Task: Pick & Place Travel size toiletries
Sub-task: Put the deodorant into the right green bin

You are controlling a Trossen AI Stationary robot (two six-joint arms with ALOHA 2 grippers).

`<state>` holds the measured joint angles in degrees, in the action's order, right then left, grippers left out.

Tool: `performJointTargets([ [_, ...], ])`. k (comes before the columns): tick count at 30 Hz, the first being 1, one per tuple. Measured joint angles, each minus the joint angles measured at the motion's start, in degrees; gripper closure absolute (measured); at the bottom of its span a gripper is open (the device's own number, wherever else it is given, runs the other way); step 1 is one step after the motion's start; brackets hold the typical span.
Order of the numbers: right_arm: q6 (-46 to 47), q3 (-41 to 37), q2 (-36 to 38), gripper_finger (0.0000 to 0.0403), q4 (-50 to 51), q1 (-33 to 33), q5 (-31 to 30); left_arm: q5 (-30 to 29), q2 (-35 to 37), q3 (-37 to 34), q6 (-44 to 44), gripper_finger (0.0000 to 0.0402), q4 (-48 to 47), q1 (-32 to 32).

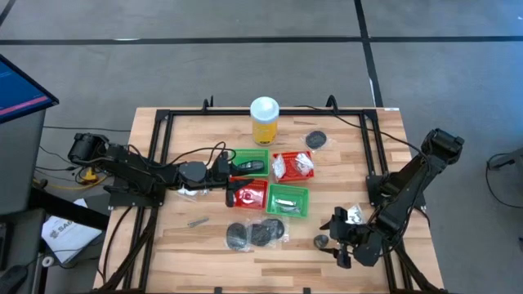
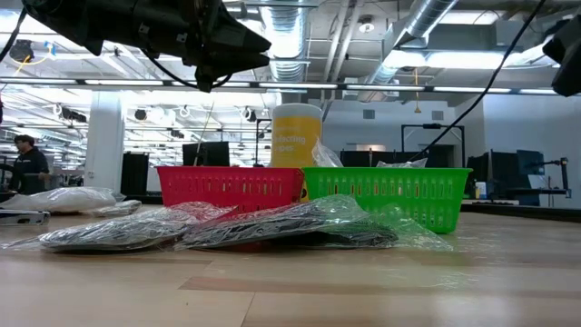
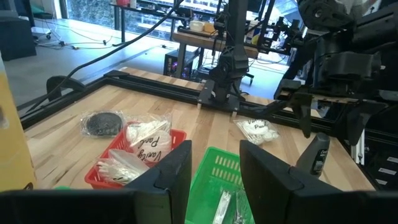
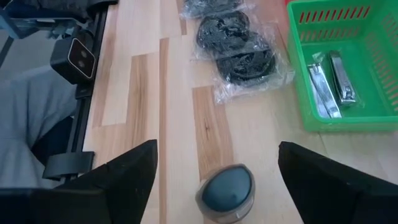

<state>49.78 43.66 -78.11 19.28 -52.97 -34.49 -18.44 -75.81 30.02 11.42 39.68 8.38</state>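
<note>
Above the middle baskets, left gripper point(image 3: 214, 171) hovered with fingers parted, holding nothing, over a red basket near a green basket point(image 3: 219, 171) and another red basket point(image 3: 109, 177) of white packets point(image 3: 146, 140). Near the table's front right corner, right gripper point(image 4: 214, 171) spread wide and empty around a small dark capped jar point(image 4: 228, 191). Close by, bagged black discs point(image 4: 239, 46) on bare wood; silvery clippers point(image 4: 331, 78) inside another green basket point(image 4: 373, 118).
</note>
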Motion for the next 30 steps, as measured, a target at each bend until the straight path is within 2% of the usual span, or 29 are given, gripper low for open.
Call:
performJointTargets([
  [14,-1.1,0.0,-10.3,0.0085,-4.4,2.1,1.7,0.2,0.0,0.0,0.0,0.0275,-0.3,0.0],
  [22,-1.1,0.2,-14.2,0.0085,-5.6,4.4,6.8,0.2,0.0,0.0,0.0,0.0275,-0.3,0.0],
  [30,-0.8,1.2,-15.7,0.0091,-5.2,5.2,7.0,0.0,0.0,0.0,0.0,0.0275,-0.5,0.0],
])
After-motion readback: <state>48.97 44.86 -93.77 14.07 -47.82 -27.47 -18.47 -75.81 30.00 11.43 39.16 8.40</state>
